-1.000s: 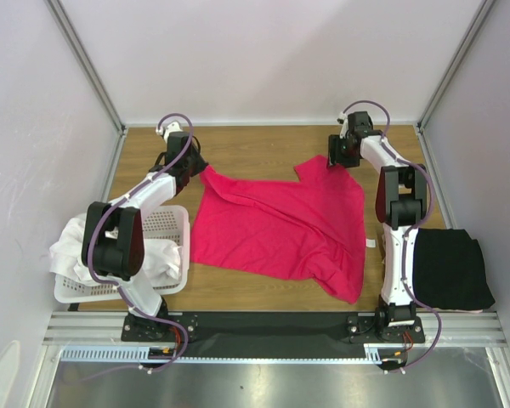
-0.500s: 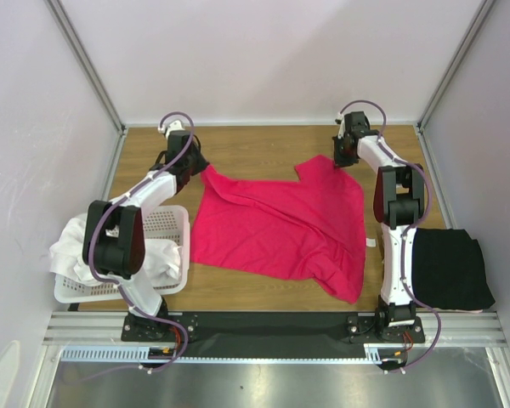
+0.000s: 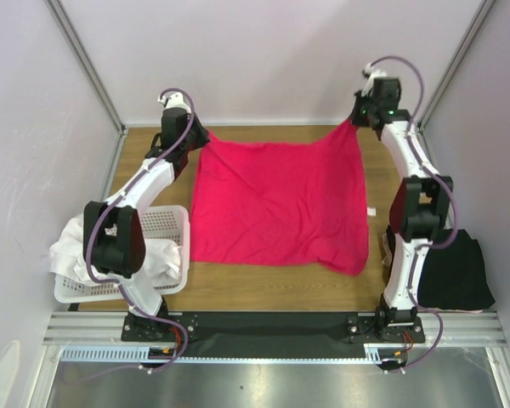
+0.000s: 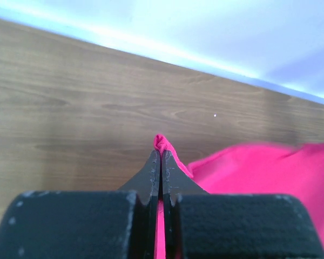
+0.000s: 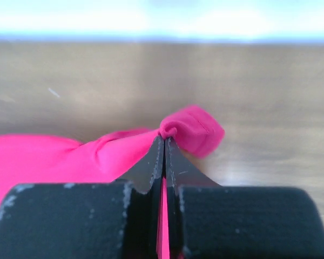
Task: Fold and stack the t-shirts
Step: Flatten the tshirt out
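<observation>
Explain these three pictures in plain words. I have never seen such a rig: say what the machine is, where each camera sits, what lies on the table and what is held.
Two small robot arms stand side by side at the near edge of a wooden table. The wide picture looks down from above and behind them; the two close-ups come from a camera on each wrist, looking along its own fingers. The left gripper and the right gripper are each shut on a far corner of the pink t-shirt, spread out between them. A white basket at the left holds white cloth; a black shirt lies at the right.
</observation>
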Action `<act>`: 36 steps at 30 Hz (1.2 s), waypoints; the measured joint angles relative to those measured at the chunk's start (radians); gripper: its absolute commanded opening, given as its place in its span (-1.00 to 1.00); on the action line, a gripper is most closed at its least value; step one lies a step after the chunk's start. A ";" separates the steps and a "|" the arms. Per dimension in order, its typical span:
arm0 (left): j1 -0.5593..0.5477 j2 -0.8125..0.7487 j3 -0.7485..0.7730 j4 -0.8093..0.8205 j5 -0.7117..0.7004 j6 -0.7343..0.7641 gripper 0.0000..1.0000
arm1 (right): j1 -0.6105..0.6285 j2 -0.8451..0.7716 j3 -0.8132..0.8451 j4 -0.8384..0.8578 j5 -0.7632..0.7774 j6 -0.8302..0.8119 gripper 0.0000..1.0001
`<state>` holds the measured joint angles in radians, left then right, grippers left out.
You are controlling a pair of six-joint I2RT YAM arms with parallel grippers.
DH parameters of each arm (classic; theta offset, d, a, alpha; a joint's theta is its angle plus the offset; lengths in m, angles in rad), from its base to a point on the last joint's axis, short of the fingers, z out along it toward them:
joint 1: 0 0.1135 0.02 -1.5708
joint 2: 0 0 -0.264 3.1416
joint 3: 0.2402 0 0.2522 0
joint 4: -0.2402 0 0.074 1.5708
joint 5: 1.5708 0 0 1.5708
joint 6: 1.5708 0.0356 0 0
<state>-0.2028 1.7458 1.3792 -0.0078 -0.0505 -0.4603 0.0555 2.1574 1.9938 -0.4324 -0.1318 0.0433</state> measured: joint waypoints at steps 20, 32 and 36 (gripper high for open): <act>0.000 -0.502 -0.025 0.102 0.058 0.070 -0.99 | -0.012 -0.658 -0.080 0.175 -0.092 0.004 -1.00; 0.000 -0.878 -0.040 -0.082 -0.100 0.077 -0.99 | -0.009 -1.080 -0.058 0.066 0.008 -0.060 -1.00; 0.000 -0.958 -0.013 -0.147 -0.093 0.068 -0.99 | -0.007 -1.135 0.050 -0.002 0.012 -0.072 -1.00</act>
<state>-0.2031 0.7883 1.3663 -0.1551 -0.1440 -0.3920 0.0483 1.0222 2.0441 -0.4343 -0.1196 -0.0284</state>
